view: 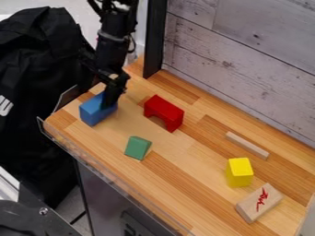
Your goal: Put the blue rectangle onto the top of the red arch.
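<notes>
Striped wooden worktop under a black robot arm, red arch set to bear the blue rectangle.
Black end effector down at the arch-facing side of the blue rectangle, probably for a lift; impossible to tell from here how far open, or whether gripping. Red arch upright on both legs, curved cut-out below, flat smooth top uppermost, so seemingly ready as a base. Blue rectangle left of the arch, well apart from that top, plain-sided and square-edged. Farther off, at lower right of the arch, a pale wooden block lying flat, red-marked; nearer the arch, a smooth yellow block; below the arch, a slant-sided green block; right of the arch, a thin bare-wood strip.
</notes>
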Controlling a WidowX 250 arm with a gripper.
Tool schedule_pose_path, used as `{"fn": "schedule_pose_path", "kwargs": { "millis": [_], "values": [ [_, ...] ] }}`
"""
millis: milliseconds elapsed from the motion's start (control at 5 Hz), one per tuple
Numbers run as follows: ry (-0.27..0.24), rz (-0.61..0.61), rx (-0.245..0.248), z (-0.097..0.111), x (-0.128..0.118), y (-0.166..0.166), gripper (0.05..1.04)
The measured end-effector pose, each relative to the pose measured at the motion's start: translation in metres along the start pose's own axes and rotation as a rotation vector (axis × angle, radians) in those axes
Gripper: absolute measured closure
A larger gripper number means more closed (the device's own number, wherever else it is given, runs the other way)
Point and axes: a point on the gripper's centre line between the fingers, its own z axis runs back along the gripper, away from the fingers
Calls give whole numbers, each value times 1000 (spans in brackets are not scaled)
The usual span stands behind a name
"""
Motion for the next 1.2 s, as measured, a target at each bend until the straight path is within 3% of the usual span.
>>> {"fn": "schedule_pose_path", "kwargs": {
  "millis": [200, 400, 600, 800, 1000, 1200],
  "values": [
    [41, 11, -19, -16, -5, -1, 84],
    [29, 20, -37, -20, -6, 5, 112],
    [14, 27, -79, -21, -5, 3, 383],
    [-16, 38, -101, -22, -6, -3, 505],
    [-83, 75, -144, -13, -7, -14, 505],
    [-200, 144, -206, 17, -8, -39, 505]
  ]
}}
